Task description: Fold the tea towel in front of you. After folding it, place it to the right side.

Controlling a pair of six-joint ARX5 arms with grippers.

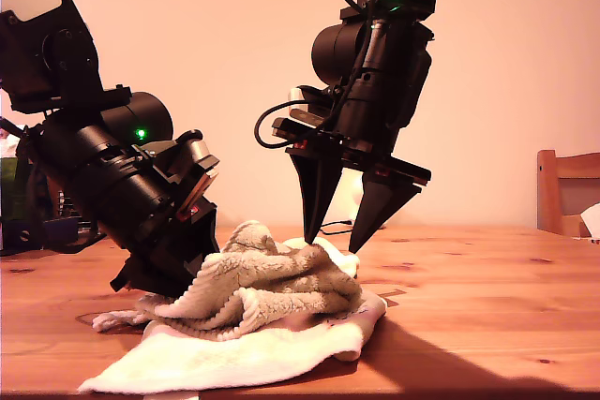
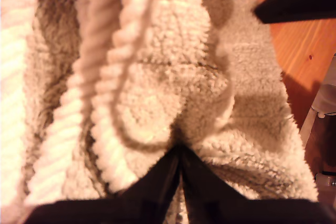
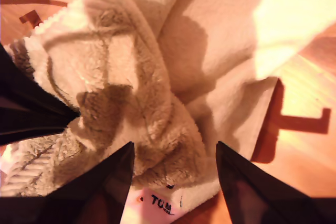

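one tea towel (image 1: 253, 311), two pincers, one chair (image 1: 567, 192)

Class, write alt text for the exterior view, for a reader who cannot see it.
A crumpled beige tea towel lies bunched on a wooden table. My first gripper, at the exterior view's left, is shut on its fabric, while my second gripper hangs open over the towel's far edge.

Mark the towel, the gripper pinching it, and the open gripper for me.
tea towel (image 1: 253, 278), exterior view, on its bunched top fold.
my first gripper (image 2: 180, 153), first wrist view, where the closed tips meet in the pile.
my second gripper (image 3: 175, 153), second wrist view, midway between the spread tips.
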